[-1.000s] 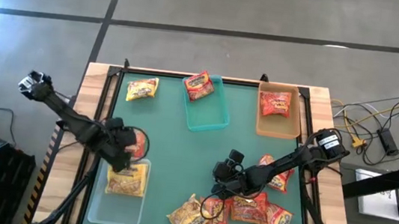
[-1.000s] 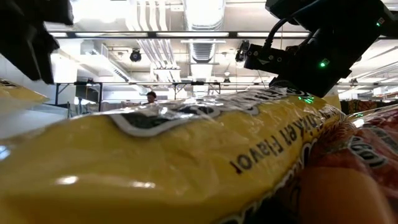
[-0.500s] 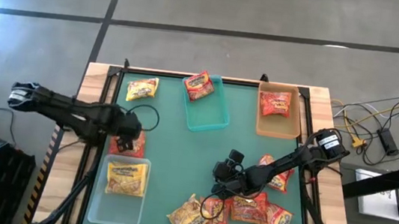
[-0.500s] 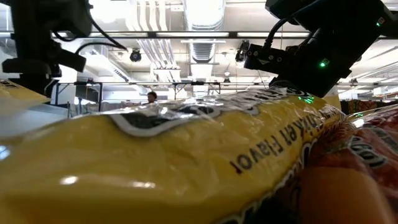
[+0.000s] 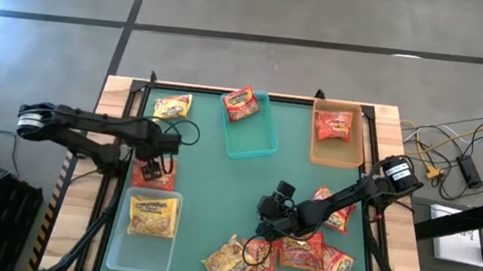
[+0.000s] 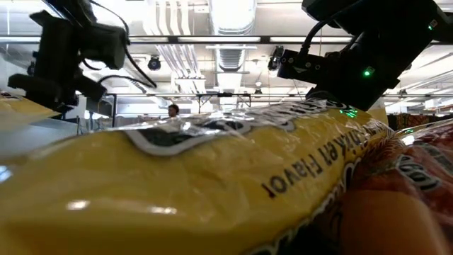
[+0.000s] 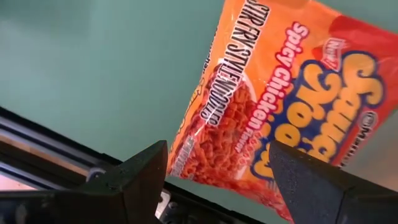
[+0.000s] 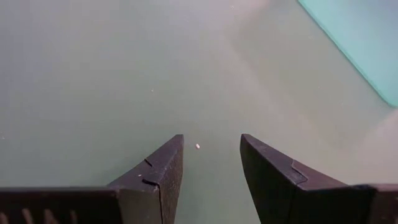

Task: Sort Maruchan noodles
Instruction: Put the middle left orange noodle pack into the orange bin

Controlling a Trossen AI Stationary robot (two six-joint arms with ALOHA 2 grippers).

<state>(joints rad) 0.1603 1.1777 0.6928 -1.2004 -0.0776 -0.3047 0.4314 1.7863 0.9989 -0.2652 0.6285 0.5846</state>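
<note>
The tabletop point(image 5: 217, 187) is carrying three bins: a clear bin point(image 5: 150, 231) at the left near edge with one yellow packet point(image 5: 152, 214) in it, a teal bin point(image 5: 253, 126) at the far middle with a red packet point(image 5: 241, 104) on its corner, and a tan bin point(image 5: 337, 133) at the far right holding another red packet point(image 5: 333, 126). A second ago the left arm was reaching down over the clear bin; now it is stretching level across the left edge, away from that bin, so the yellow packet lying there looks like a finished drop.

The pile of unsorted packets point(image 5: 287, 255) is lying at the near right, red and yellow mixed, and one more yellow packet point(image 5: 172, 107) is sitting alone at the far left.

The left gripper point(image 5: 159, 152) is now hovering over an orange-red packet point(image 7: 283, 106) lying flat beside the left rail, just beyond the clear bin. Its fingers point(image 7: 134, 180) are spread wide and released, straddling the packet's end without holding it; this is probably the next pick.

The right gripper point(image 8: 210, 163) is waiting unmoved beside the pile, its fingers parted halfway over bare mat, grasping nothing.
</note>
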